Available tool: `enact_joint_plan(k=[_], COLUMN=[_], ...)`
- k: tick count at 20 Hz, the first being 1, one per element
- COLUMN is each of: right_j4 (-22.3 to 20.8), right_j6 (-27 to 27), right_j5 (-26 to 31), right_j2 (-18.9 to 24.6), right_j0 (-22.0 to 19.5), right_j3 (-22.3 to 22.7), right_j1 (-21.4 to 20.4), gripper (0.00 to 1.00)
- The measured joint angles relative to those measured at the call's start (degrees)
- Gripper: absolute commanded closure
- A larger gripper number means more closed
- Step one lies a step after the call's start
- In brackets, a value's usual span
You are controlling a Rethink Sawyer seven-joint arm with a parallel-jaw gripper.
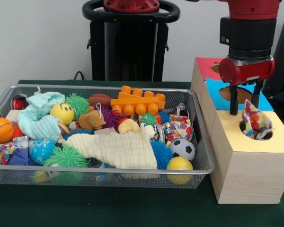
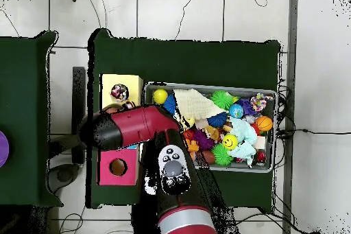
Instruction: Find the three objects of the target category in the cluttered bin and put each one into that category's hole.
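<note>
The wire mesh bin [image 1: 109, 87] holds a heap of toys. The yellow-topped box [image 1: 255, 149] stands to its right. One polka-dot cloth [image 1: 256, 122] sticks up out of the box's hole [image 1: 266, 135], partly in. My gripper [image 1: 244, 101] hangs just above it, open, its fingers either side of the cloth's tip. A second polka-dot cloth [image 1: 179, 127] lies at the bin's right. A third [image 1: 0, 152] is at the bin's front left corner. In the overhead view the arm [image 2: 127, 127] covers the gripper. The cloth in the hole [image 2: 119, 94] and the bin [image 2: 274, 128] show there.
The blue-topped box [image 1: 217, 97] and red-topped box [image 1: 206, 66] stand behind the yellow one. In the bin lie a cream muslin cloth [image 1: 120, 149], a mint cloth [image 1: 40, 116], an orange brick [image 1: 137, 101], a soccer ball [image 1: 182, 149] and several spiky balls.
</note>
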Motion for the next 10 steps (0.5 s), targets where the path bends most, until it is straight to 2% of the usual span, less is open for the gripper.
enact_joint_plan(k=[10], right_j4=[-0.01], right_j6=[0.0], right_j5=[-1.09], right_j2=[-0.01], right_j0=[0.0], right_j3=[0.17], right_j1=[0.41], gripper=[0.0])
